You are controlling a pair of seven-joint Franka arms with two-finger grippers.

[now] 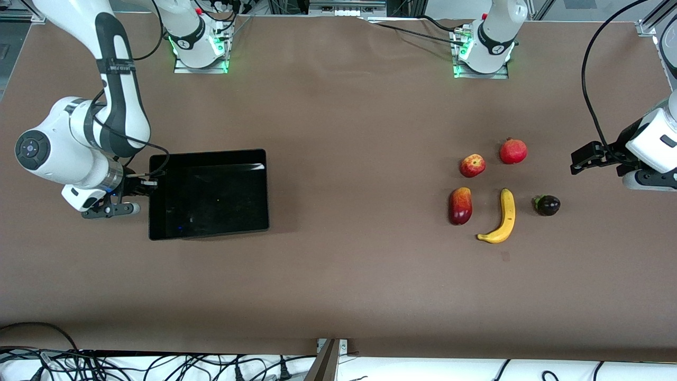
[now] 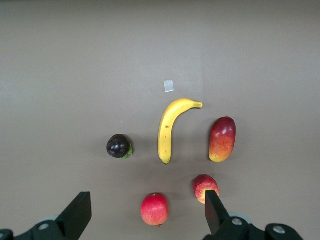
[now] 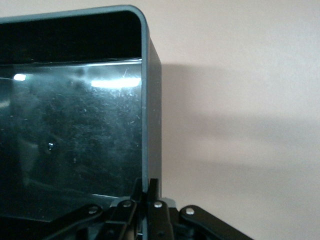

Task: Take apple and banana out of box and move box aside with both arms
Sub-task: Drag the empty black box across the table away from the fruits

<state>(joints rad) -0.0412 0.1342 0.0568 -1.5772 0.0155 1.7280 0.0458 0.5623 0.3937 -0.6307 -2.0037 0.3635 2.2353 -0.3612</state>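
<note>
The black box [image 1: 206,153] lies toward the right arm's end of the table and is empty. My right gripper [image 1: 151,182] is shut on the box's end wall; the right wrist view shows its fingertips [image 3: 146,184] pinching the thin wall [image 3: 150,100]. The yellow banana [image 1: 502,217] and the small red apple with yellow streaks [image 1: 472,165] lie toward the left arm's end. My left gripper [image 1: 579,159] is open and empty in the air beside the fruits. In the left wrist view [image 2: 146,197], the banana [image 2: 170,127] is in full view and one finger partly covers the apple [image 2: 204,186].
A plain round red fruit [image 1: 513,151], a red-yellow mango [image 1: 460,205] and a dark purple fruit [image 1: 547,205] lie around the banana. A small tape square [image 1: 505,256] is on the brown table nearer the camera. Cables run along the front edge.
</note>
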